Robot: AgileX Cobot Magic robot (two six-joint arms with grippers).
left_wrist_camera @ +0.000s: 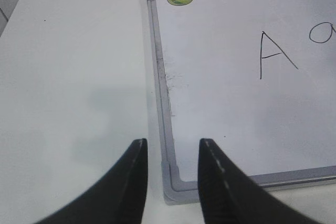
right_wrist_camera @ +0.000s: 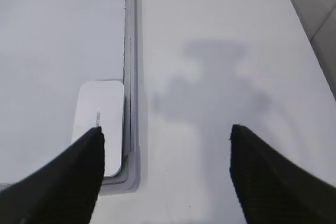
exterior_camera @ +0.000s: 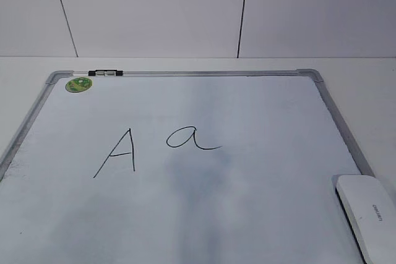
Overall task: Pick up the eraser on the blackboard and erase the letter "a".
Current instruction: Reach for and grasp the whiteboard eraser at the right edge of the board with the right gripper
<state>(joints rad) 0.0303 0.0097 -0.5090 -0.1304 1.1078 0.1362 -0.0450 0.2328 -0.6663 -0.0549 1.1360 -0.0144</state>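
Exterior view: the white glossy plastic eraser (exterior_camera: 366, 216) lies at the near right corner of the silver-framed white blackboard (exterior_camera: 185, 73), well apart from the thin black cursive letter "a" (exterior_camera: 190, 138) (beside an angular capital "A" (exterior_camera: 117, 153)). Left wrist view: the left gripper (left_wrist_camera: 170, 148) hangs apart over the board's corner. Right wrist view: the right gripper (right_wrist_camera: 165, 134) gapes wide, empty, above the table (right_wrist_camera: 210, 51).

Bright, even light washed every view, the blackboard (exterior_camera: 247, 202) showed a bluish-grey mottled sheen, a soft arm shadow fell on the table (right_wrist_camera: 220, 82) in the right wrist view, and both wrist views were slightly soft, with fingertips (left_wrist_camera: 137, 153) blurred.
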